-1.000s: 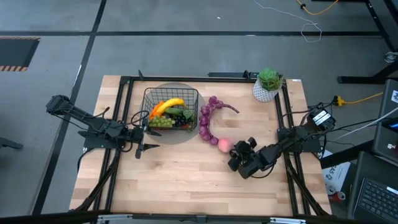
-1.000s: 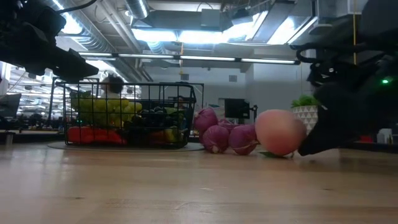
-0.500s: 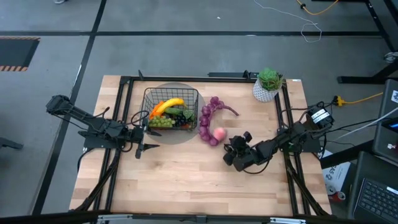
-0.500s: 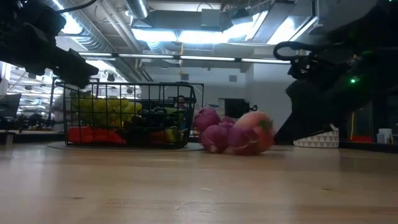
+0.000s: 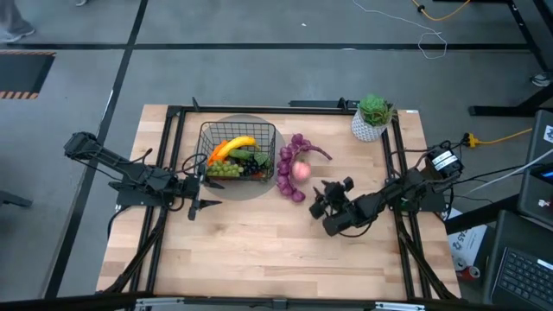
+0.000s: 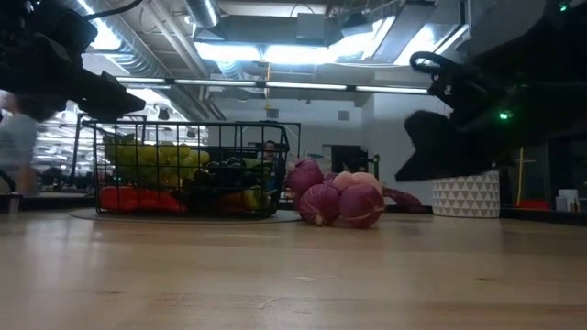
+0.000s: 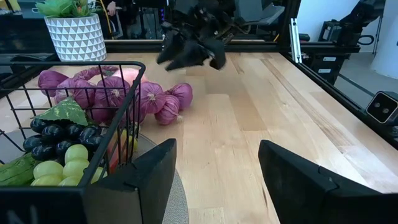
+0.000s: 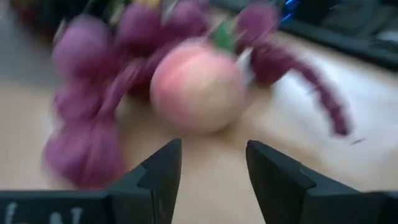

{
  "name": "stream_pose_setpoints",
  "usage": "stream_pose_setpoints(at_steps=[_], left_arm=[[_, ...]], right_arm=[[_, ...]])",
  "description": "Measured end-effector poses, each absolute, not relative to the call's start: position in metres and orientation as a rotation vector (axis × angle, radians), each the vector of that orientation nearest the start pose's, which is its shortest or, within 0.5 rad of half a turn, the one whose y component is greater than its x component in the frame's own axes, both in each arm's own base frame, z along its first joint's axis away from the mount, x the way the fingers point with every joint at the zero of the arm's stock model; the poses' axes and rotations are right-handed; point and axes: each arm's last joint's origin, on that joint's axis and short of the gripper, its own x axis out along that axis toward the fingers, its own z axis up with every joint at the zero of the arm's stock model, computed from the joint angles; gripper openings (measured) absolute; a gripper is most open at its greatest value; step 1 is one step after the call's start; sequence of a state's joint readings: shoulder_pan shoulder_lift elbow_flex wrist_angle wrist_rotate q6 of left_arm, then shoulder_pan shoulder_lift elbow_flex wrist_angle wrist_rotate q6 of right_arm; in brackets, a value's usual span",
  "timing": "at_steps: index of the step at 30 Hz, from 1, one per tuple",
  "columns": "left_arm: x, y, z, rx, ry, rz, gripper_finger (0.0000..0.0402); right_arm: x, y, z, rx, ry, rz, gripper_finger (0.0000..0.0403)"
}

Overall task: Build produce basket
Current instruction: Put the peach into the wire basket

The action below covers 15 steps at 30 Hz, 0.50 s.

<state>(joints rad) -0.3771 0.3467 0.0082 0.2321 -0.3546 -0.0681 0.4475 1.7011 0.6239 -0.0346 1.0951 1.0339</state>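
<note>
The black wire basket [image 5: 238, 151] stands on a round grey mat and holds a banana, grapes and other produce. To its right a purple string of bulbs [image 5: 285, 168] lies curved on the table. A pink peach [image 5: 301, 171] sits in that curve, against the bulbs [image 8: 93, 93]. My right gripper [image 5: 321, 197] stands open just right of and nearer than the peach [image 8: 199, 84], which lies beyond its fingertips. My left gripper [image 5: 200, 192] waits open at the basket's near left corner [image 7: 68, 124].
A white pot with a green plant [image 5: 371, 117] stands at the far right corner. Black frame rails [image 5: 399, 164] run along the table's left, right and far sides. Bare wood [image 5: 259, 250] stretches across the near half of the table.
The peach has rolled from beside my right gripper toward the table's far edge, into the curve of the purple string and against the bulbs. My right gripper has swung after it toward the far edge, turning at the wrist. Its fingers have stayed open.
</note>
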Motion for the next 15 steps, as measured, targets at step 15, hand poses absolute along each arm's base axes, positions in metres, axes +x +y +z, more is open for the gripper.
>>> stream_pose_setpoints(at_steps=[15], left_arm=[[0.113,-0.034,0.158,-0.030,0.100,-0.019,0.0225]], right_arm=[[0.274,0.017,0.108,0.430,0.413,-1.000,0.0181]])
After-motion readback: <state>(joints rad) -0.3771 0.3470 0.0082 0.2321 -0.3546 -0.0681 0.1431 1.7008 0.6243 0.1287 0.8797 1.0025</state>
